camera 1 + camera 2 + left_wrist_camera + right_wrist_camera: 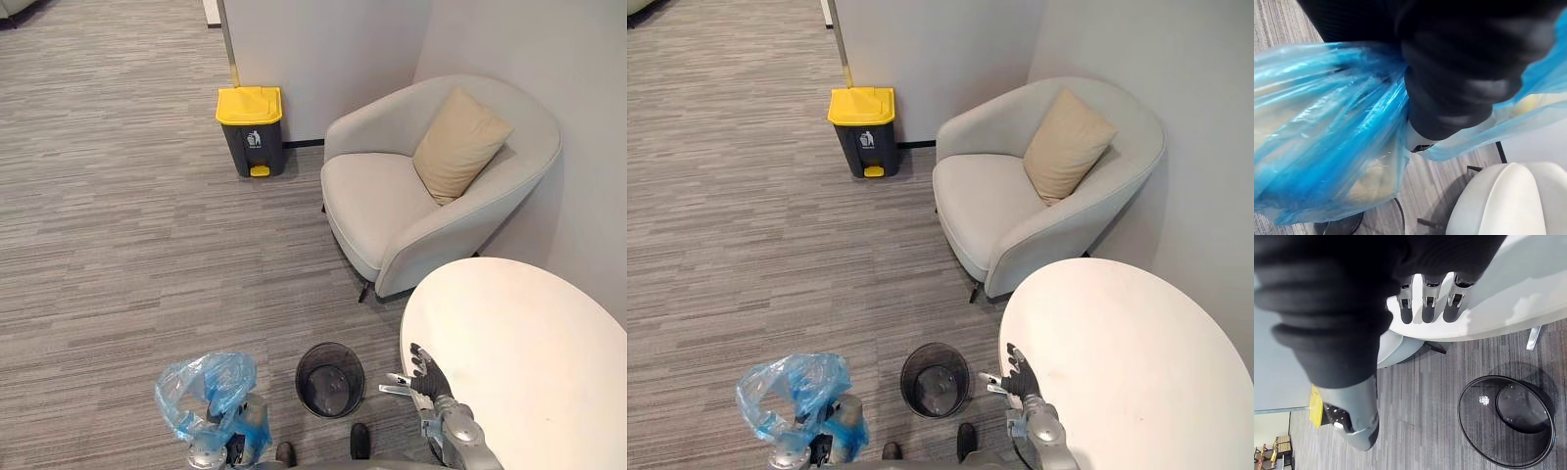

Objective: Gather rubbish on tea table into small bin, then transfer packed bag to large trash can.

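A blue see-through rubbish bag [206,390] hangs off the floor at the lower left, its neck bunched in my left hand [208,452]. In the left wrist view the bag [1327,127] wraps round the hand's dark cover [1459,63], with pale contents showing through. The small black mesh bin [330,379] stands on the carpet between my hands, with no liner in it. My right hand [423,377] hovers open at the near edge of the round white tea table [529,352], its fingers [1422,308] straight. The large grey trash can with a yellow lid [251,130] stands by the far wall.
A pale armchair [392,211] with a beige cushion [458,145] sits between the table and the wall, to the right of the large can. Grey striped carpet [127,245] stretches from the small bin to the large can.
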Robot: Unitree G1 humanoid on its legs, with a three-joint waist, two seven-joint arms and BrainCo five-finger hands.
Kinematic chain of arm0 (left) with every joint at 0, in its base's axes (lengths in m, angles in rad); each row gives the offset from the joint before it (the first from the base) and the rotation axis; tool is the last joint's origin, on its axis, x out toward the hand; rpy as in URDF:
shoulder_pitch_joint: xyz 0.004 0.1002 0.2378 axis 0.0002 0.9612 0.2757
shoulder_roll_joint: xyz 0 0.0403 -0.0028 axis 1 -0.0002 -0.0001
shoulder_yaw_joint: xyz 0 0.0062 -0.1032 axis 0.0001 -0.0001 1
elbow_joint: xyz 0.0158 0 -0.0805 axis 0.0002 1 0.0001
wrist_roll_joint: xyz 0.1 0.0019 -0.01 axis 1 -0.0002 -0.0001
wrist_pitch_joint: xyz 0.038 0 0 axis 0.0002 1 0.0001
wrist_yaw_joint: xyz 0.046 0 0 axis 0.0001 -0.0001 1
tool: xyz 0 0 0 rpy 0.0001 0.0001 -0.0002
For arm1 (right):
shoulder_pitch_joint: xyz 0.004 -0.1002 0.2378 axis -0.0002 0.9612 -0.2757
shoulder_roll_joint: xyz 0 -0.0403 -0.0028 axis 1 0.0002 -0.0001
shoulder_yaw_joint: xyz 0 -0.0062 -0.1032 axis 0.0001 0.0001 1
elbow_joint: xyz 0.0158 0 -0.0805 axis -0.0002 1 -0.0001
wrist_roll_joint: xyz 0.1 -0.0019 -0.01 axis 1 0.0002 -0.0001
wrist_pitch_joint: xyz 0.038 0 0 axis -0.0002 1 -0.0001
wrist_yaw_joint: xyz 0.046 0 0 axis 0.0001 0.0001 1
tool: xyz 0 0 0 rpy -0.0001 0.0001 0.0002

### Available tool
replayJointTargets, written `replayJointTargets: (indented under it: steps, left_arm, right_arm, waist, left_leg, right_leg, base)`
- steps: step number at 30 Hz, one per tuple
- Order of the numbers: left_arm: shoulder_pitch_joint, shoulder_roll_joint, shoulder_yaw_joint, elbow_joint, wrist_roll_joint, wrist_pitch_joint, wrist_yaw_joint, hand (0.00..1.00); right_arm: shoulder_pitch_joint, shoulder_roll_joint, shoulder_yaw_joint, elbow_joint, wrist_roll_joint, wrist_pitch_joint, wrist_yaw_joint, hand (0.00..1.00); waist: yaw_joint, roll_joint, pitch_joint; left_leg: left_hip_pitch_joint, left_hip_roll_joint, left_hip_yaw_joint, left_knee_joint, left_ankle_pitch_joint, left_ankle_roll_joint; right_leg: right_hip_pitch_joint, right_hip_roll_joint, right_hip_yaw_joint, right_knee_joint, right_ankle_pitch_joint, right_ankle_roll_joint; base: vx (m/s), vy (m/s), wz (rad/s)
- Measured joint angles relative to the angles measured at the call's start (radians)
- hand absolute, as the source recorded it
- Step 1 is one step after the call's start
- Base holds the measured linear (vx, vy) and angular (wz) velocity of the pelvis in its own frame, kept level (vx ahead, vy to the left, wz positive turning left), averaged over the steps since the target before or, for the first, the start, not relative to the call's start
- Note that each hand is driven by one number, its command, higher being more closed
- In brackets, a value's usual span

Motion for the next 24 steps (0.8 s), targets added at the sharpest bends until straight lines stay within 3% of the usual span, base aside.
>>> replayJointTargets:
  steps: [20,24]
  left_arm:
    - [-0.003,-0.001,-0.053,0.043,0.002,-0.001,-0.023,1.0]
    - [-0.048,0.001,-0.052,0.048,0.001,0.0,-0.026,1.0]
  right_arm:
    - [-0.063,-0.051,0.079,0.07,-0.128,0.0,-0.006,0.0]
    - [-0.117,-0.053,0.079,0.073,-0.127,0.008,-0.014,0.0]
  waist:
    - [0.004,0.007,0.005]
    - [0.024,0.003,0.038]
  left_leg:
    - [0.006,0.0,0.02,0.003,-0.003,0.0]
    - [-0.039,0.003,0.045,0.063,-0.011,0.009]
  right_leg:
    - [-0.005,0.002,0.025,0.011,0.001,0.002]
    - [-0.116,0.009,0.057,0.198,-0.062,-0.005]
  base:
    - [-0.01,0.003,-0.03]
    - [-0.04,0.01,-0.2]
